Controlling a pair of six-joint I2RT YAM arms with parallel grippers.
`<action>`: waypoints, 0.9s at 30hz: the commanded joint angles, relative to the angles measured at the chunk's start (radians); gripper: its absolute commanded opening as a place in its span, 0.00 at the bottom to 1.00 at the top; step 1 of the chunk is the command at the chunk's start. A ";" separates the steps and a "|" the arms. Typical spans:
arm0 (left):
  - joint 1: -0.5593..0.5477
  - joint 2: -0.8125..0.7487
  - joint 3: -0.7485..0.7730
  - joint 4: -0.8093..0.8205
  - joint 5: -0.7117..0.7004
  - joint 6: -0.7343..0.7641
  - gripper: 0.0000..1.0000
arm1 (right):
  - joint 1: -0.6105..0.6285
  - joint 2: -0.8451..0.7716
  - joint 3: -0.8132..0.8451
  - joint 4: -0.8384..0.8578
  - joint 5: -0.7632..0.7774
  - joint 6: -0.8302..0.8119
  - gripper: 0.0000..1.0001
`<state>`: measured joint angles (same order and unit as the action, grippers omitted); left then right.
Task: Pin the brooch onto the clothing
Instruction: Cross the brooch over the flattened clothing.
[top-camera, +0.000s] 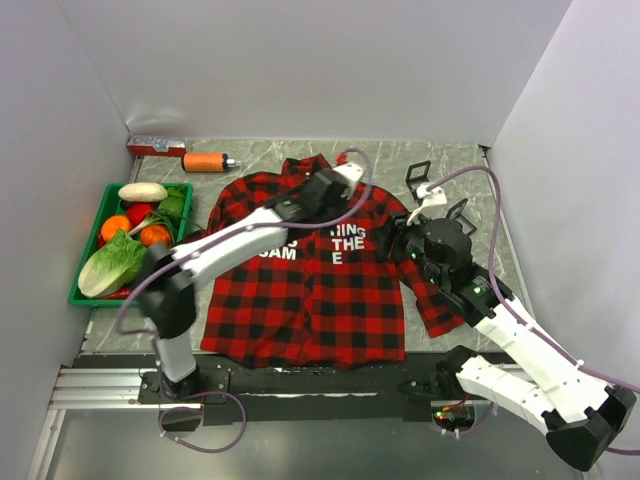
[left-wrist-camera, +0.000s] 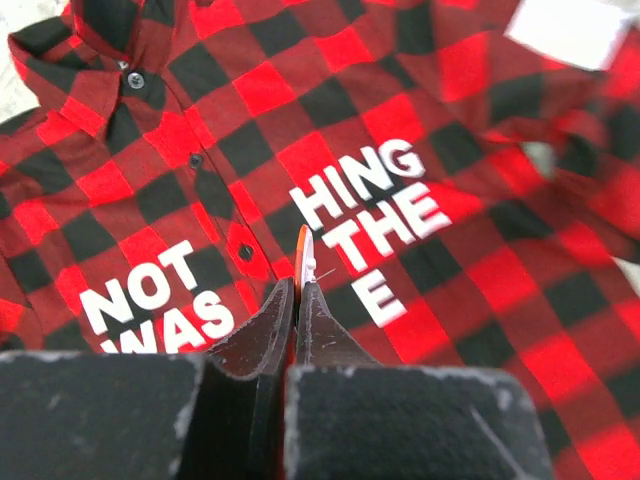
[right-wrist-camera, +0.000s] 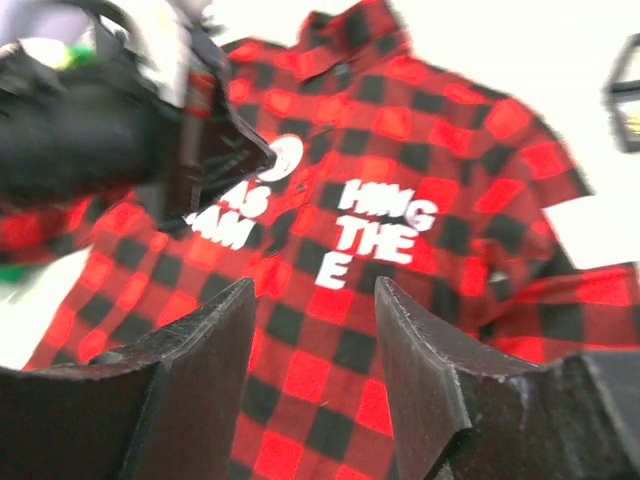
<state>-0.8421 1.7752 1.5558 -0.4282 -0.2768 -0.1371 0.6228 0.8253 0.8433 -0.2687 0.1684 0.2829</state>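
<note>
Two grippers hang over the shirt (top-camera: 300, 300), which lies flat and face up on the table (top-camera: 250, 155), collar toward the back wall. The left gripper (left-wrist-camera: 296, 290) is clamped on the brooch (right-wrist-camera: 283, 158). The right wrist view shows it as a round white disc, and the left wrist view shows only its thin edge. It is held above the button strip, between the two blocks of white lettering, and it is well clear of the cloth. The right gripper (right-wrist-camera: 315, 290) is at the shirt's right sleeve, its jaws well apart and holding nothing.

The step in hand looks like bringing the brooch to the chest, and nothing is pinned yet. The next move probably needs the left arm to lower the brooch onto the fabric while the right arm pins the cloth down beside it so it does not bunch. The pin itself is visible as a thin line sticking out from the brooch's back.

The table is grey and marbled, boxed in by plain pale walls (top-camera: 300, 60). A green tray (top-camera: 108, 192) of vegetables sits left of the shirt, and an orange tube (top-camera: 205, 161) lies near the back.
</note>
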 joint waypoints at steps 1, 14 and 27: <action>-0.009 0.139 0.170 -0.135 -0.186 0.042 0.01 | -0.096 -0.017 0.001 0.078 0.112 -0.019 0.60; -0.046 0.493 0.486 -0.230 -0.346 0.040 0.01 | -0.328 -0.169 -0.154 0.100 -0.012 -0.025 0.62; -0.055 0.671 0.630 -0.257 -0.318 0.025 0.01 | -0.350 -0.281 -0.199 0.014 0.062 -0.016 0.63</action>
<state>-0.8963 2.4218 2.1025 -0.6674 -0.5873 -0.1162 0.2813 0.5957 0.6388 -0.2501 0.2066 0.2737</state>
